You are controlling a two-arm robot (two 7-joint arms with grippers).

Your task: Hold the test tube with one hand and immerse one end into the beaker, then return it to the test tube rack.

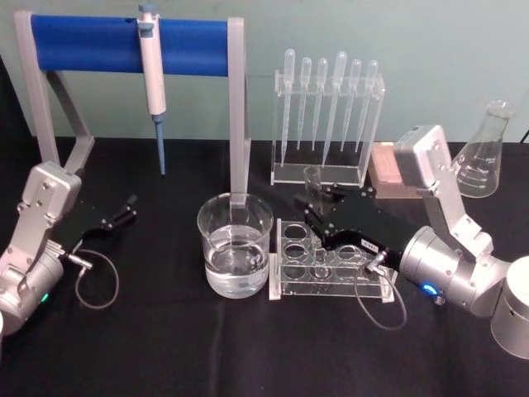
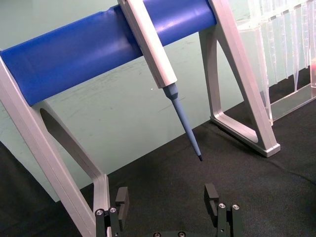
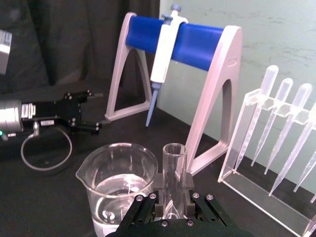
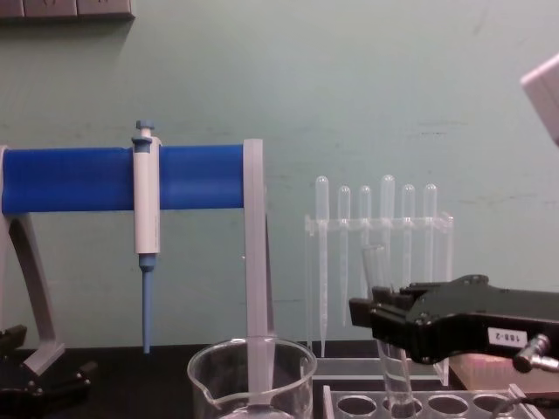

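The test tube (image 1: 312,176) is a clear glass tube, slightly tilted, with my right gripper (image 1: 316,198) shut on its middle. In the chest view the test tube (image 4: 376,271) sticks up above the right gripper (image 4: 377,316), and its round lower end reaches down into a hole of the clear rack (image 4: 437,406). The right wrist view shows the test tube (image 3: 174,158) clamped between the fingers, with the beaker (image 3: 121,182) just beside it. The beaker (image 1: 235,244) holds water and stands left of the rack (image 1: 331,263). My left gripper (image 1: 124,211) rests open at the far left.
A blue-barred stand (image 1: 132,45) at the back left carries a white-and-blue micropipette (image 1: 153,74). Behind the rack is a clear holder of plastic pipettes (image 1: 326,116). A conical flask (image 1: 483,157) and a pinkish block (image 1: 388,169) sit at the back right. A cable loop (image 1: 376,298) hangs by the right wrist.
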